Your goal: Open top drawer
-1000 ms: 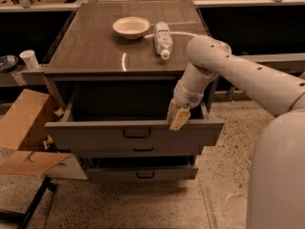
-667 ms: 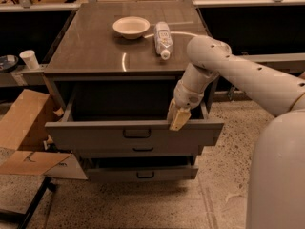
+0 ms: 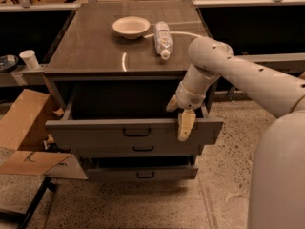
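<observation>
The top drawer is a wide grey drawer with a black bar handle. It stands pulled out from the cabinet, and its deep dark box shows behind the front panel. My gripper is at the right part of the drawer's front edge. One finger hangs down over the outside of the panel. The other finger points left, behind the panel's top edge. The fingers stand apart and the gripper is open.
Two shallower grey drawers sit below, slightly out. On the cabinet top are a white bowl and a lying bottle. A cardboard box stands left of the drawers. A paper cup is on a shelf at the left.
The gripper's fingers have spread apart at the drawer's front edge. The drawer and arm have hardly moved.
</observation>
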